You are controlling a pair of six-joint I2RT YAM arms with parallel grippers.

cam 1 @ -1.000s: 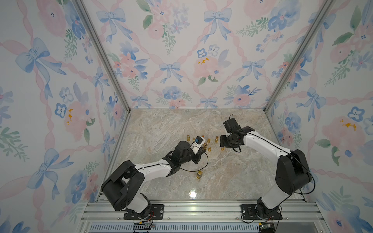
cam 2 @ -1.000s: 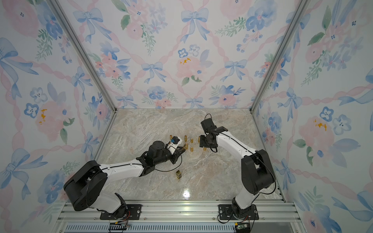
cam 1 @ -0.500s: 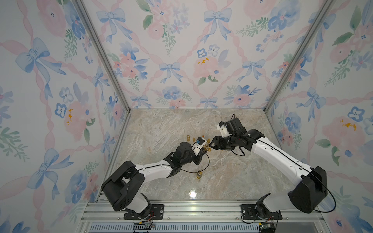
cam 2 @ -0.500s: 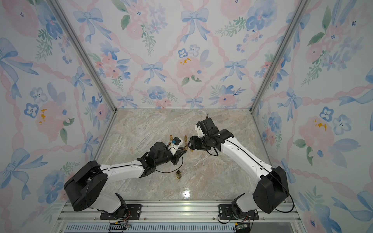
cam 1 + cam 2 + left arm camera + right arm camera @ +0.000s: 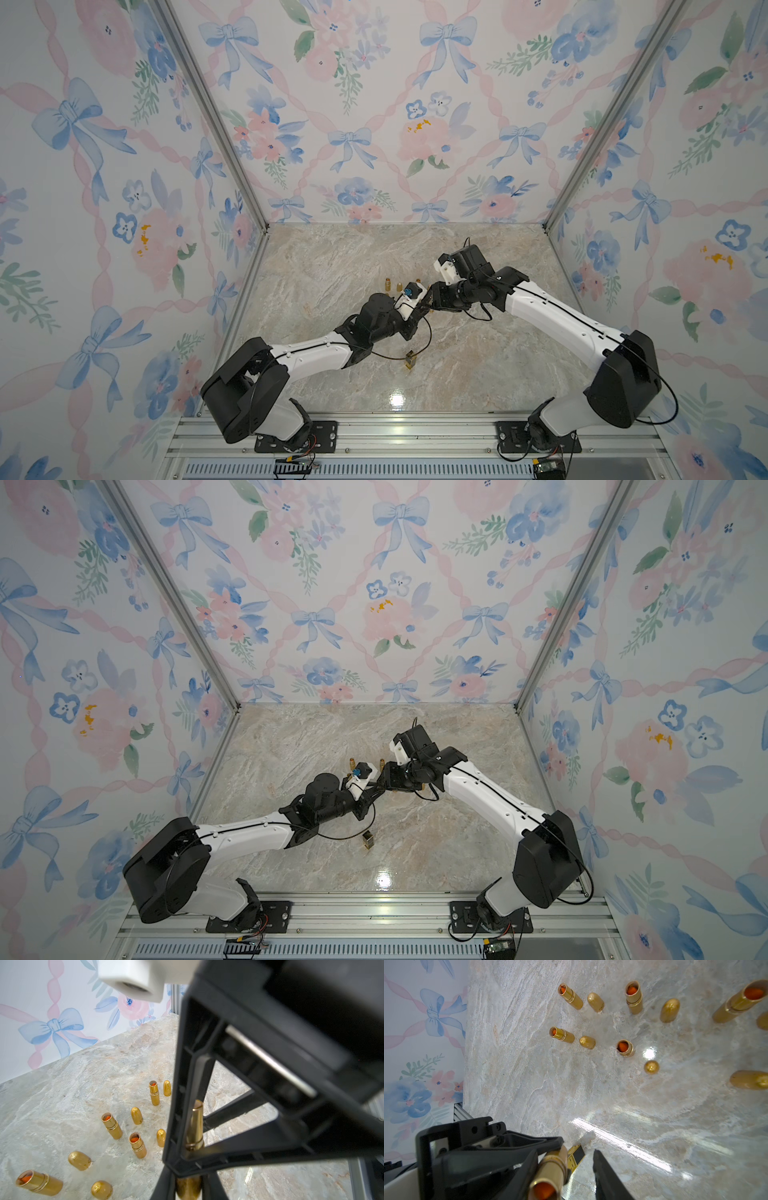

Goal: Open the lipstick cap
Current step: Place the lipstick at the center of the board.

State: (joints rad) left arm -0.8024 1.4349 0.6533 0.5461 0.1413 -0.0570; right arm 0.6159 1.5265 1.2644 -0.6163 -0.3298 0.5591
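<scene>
The lipstick [image 5: 548, 1172] is held up over the middle of the table [image 5: 529, 1064], where the two arms meet. Its cap is off, and orange shows inside its open end. The left gripper [image 5: 188, 1185] is pinched tight on its fat bottom part. The right gripper [image 5: 565, 1152] sits around the open end, with its fingers partly apart. One finger is right against the gold tube. There is a gap between the tube and the other finger [image 5: 604, 1176], so nothing is squeezed there.

In both top views the grippers cover the lipstick, so it cannot be seen. In the right wrist view the left gripper hides its bottom part. A small black and gold box [image 5: 576, 1157] on the table peeks out from behind it.

More open lipsticks [image 5: 570, 996] stand on the table farther off, with gold caps [image 5: 596, 1002] beside them. One big tube [image 5: 739, 1001] is cut off at the picture's edge. The caps have tiny letters [image 5: 169, 1094], too small to read.
</scene>
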